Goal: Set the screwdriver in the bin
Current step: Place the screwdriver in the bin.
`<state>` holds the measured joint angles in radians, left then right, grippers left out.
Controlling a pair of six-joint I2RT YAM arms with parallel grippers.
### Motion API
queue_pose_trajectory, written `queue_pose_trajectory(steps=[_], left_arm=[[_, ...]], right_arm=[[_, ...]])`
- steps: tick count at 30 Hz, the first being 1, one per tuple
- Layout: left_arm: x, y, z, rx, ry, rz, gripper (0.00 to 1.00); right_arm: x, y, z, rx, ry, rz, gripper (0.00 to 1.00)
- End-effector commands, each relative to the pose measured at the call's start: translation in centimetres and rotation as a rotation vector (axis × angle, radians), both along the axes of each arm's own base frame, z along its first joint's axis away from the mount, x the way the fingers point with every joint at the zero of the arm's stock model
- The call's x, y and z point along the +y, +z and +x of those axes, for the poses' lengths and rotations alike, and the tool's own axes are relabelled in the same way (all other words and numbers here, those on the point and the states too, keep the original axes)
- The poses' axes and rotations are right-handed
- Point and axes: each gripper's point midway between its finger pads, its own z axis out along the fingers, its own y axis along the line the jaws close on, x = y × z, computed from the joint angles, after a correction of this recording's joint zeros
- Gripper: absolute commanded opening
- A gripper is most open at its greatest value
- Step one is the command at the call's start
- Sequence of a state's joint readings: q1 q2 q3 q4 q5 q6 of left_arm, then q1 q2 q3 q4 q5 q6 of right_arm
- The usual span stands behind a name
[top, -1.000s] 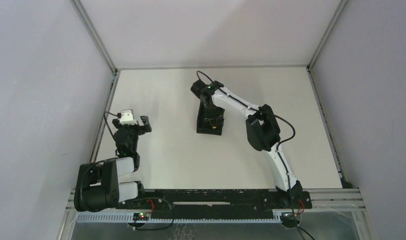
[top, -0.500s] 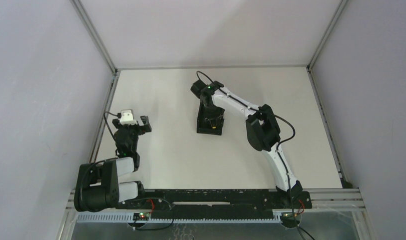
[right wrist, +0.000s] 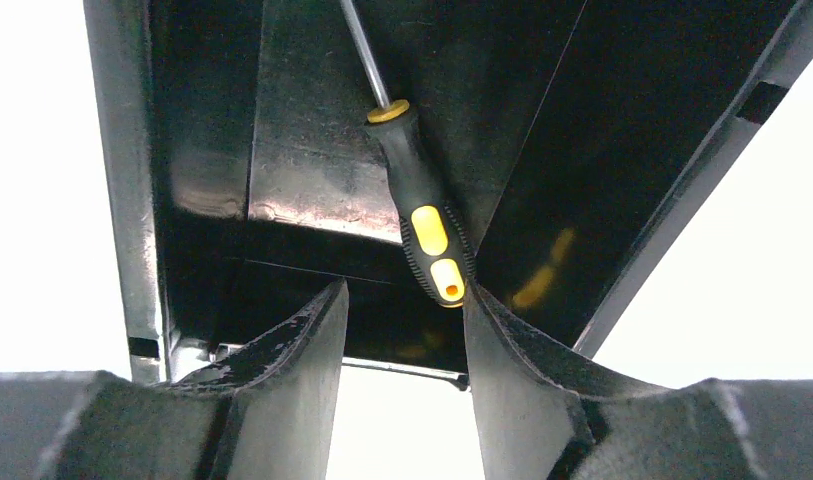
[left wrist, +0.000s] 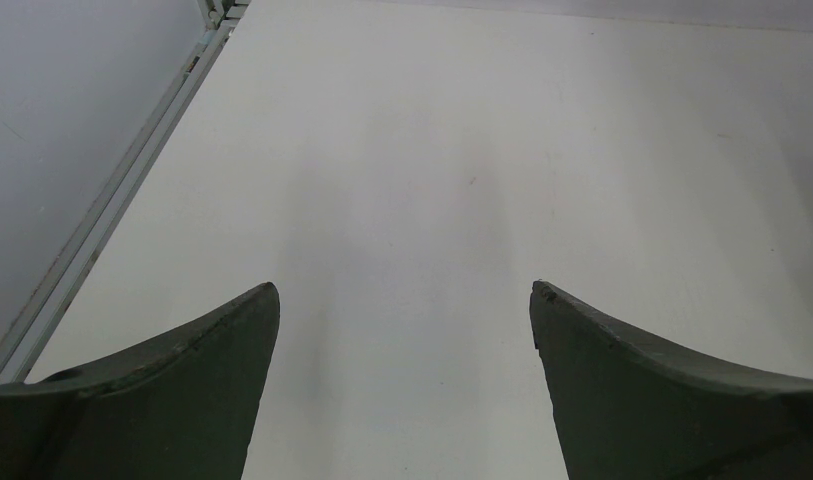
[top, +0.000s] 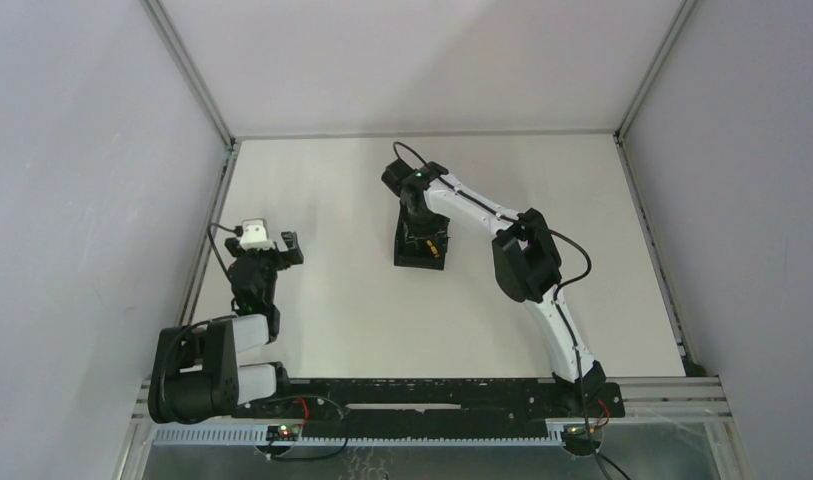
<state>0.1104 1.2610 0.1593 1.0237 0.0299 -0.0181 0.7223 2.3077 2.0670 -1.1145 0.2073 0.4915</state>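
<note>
The black bin (top: 410,259) stands at the table's middle. The screwdriver (right wrist: 429,236), with a black and yellow handle and a thin shaft, lies inside the bin (right wrist: 312,150), its yellow part showing in the top view (top: 434,248). My right gripper (right wrist: 406,290) hangs over the bin's far end (top: 418,222) with its jaws open. The handle's end lies just past my right fingertip (right wrist: 482,310), and I grip nothing. My left gripper (left wrist: 404,288) is open and empty over bare table at the left (top: 285,249).
The metal frame rail (left wrist: 112,205) runs along the table's left edge, close to my left gripper. Grey walls enclose the table on the left, back and right.
My right gripper has opened and stayed in place over the bin. The screwdriver's yellow handle now shows lying in the bin. The left arm has not moved.
</note>
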Motion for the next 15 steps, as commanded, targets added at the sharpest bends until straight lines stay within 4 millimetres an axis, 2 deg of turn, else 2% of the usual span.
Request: queue_pose_trajectory(steps=[1, 5, 10, 15], left_arm=[[0.0, 2.4, 0.6, -0.086, -0.004, 0.024, 1.00], [0.0, 2.4, 0.6, -0.087, -0.004, 0.025, 1.00], [0.0, 2.4, 0.6, -0.086, -0.004, 0.024, 1.00], [0.0, 2.4, 0.6, -0.086, -0.005, 0.025, 1.00]], right_arm=[[0.6, 3.4, 0.4, -0.065, 0.015, 0.054, 0.55], [1.0, 4.5, 0.6, -0.083, 0.006, 0.081, 0.57], [0.9, 6.0, 0.9, -0.104, -0.041, 0.109, 0.65], [0.8, 7.0, 1.0, -0.111, -0.093, 0.138, 0.84]])
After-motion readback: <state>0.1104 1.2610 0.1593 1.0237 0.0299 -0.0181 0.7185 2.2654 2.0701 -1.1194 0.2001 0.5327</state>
